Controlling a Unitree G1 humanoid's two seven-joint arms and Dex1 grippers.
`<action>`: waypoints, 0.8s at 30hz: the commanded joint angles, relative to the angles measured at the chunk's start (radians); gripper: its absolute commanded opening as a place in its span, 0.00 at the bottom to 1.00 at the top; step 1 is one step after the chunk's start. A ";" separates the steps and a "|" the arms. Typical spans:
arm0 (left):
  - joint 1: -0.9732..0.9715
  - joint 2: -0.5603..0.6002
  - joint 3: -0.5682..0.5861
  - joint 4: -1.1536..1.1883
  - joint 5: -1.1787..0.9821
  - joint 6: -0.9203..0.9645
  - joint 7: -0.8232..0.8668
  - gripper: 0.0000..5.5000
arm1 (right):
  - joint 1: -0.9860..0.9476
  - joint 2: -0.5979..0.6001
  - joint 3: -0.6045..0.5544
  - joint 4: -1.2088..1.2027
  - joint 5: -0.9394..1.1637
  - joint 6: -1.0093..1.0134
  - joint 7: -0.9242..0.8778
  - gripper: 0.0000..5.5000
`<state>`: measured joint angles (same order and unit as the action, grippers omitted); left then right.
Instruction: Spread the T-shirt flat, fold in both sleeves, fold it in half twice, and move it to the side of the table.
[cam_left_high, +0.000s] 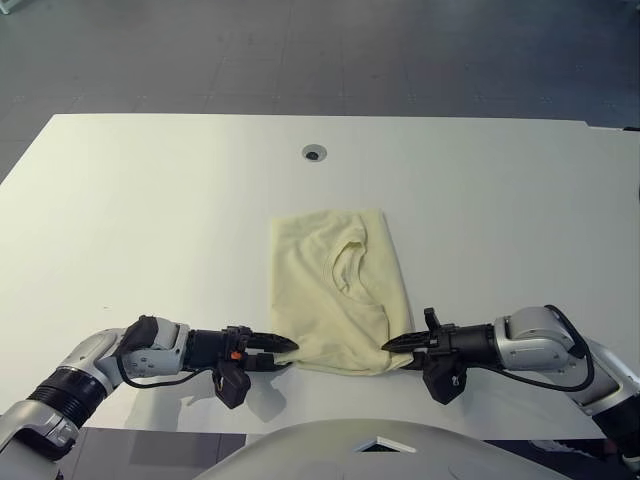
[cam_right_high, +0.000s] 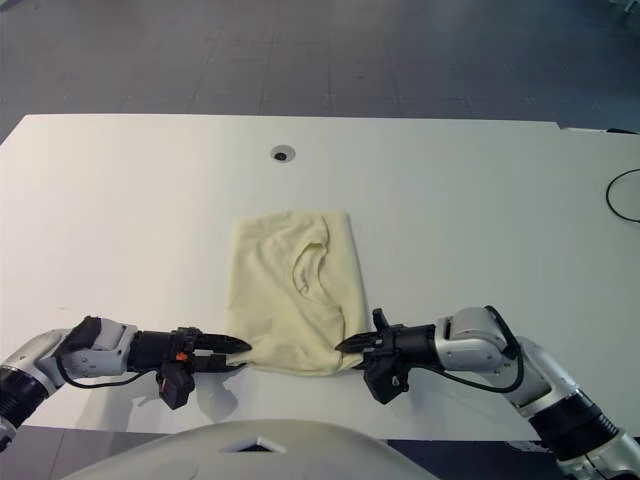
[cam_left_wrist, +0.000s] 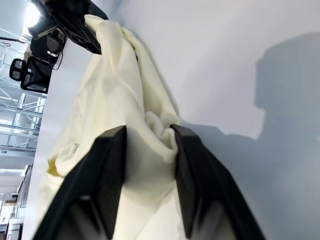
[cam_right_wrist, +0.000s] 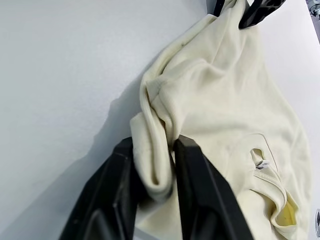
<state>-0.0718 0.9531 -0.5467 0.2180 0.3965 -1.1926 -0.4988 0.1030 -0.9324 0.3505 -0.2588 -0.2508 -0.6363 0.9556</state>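
Observation:
A pale yellow T-shirt lies folded into a narrow rectangle on the white table, its neckline showing near the middle. My left gripper is shut on the shirt's near left corner, cloth bunched between its black fingers. At the near right corner my right gripper is shut on the T-shirt, with a rolled hem pinched between its fingers. Both near corners are lifted slightly off the table. The far edge of the T-shirt rests flat.
A small round grommet hole sits in the table beyond the shirt. A black cable loops at the table's far right edge. Open white tabletop extends on both sides of the shirt. The near table edge runs just below both grippers.

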 joint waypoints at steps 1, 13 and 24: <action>0.014 0.016 -0.037 0.035 0.035 0.079 -0.100 0.17 | 0.022 -0.016 0.004 -0.030 0.023 0.034 0.012 0.07; 0.071 0.160 -0.036 -0.242 -0.358 0.269 -0.301 0.03 | 0.079 -0.067 -0.060 -0.226 0.390 0.383 0.118 0.01; 0.274 0.331 0.113 -0.597 -0.709 0.504 -0.393 0.02 | 0.189 -0.157 -0.209 -0.344 0.688 0.612 0.219 0.01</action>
<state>0.1707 1.2406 -0.4709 -0.3171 -0.2532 -0.7302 -0.8708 0.2652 -1.0581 0.1739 -0.5796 0.4006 -0.0554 1.1481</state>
